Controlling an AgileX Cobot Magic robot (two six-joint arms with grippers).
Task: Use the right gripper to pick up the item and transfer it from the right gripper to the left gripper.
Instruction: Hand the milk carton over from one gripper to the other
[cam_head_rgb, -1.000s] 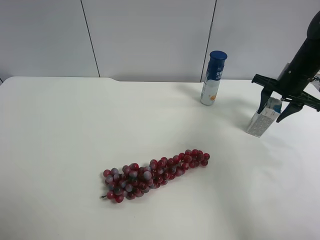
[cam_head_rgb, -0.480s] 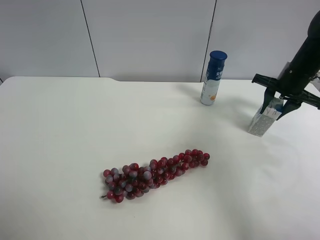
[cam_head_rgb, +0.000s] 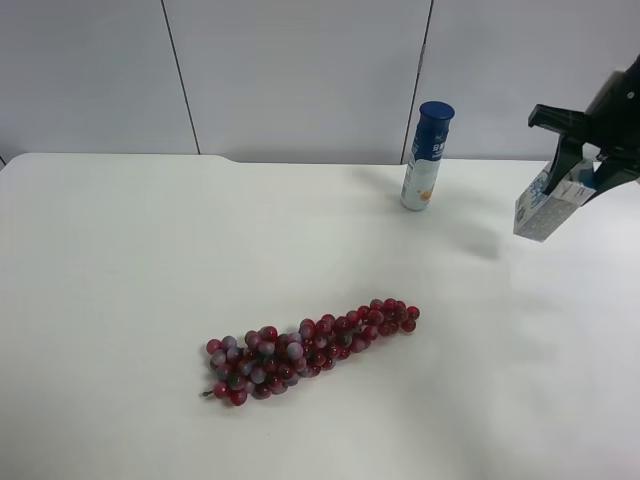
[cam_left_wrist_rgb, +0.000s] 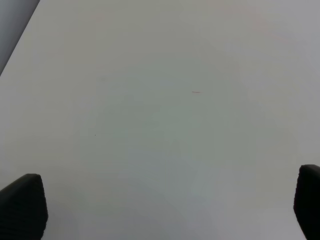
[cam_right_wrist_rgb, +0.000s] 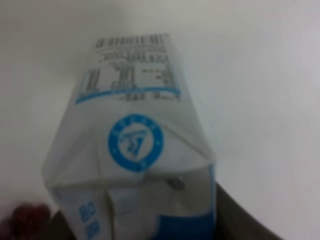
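The milk carton (cam_head_rgb: 546, 207), earlier standing on the counter (cam_head_rgb: 150, 260), is now gripped and lifted clear by the right pincer (cam_head_rgb: 575, 178); the left pincer (cam_left_wrist_rgb: 165, 205) is held open.

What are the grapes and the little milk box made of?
The grapes look like glossy plastic, I think: the red balls shine and are evenly round. The milk box is likely smooth coated cardboard: folded creases and printing show.

On my white table (cam_head_rgb: 120, 300) I see a blue-capped bottle (cam_head_rgb: 427, 155) standing upright, and a red grape bunch (cam_head_rgb: 310, 348) lying well apart from it, nearer the camera.
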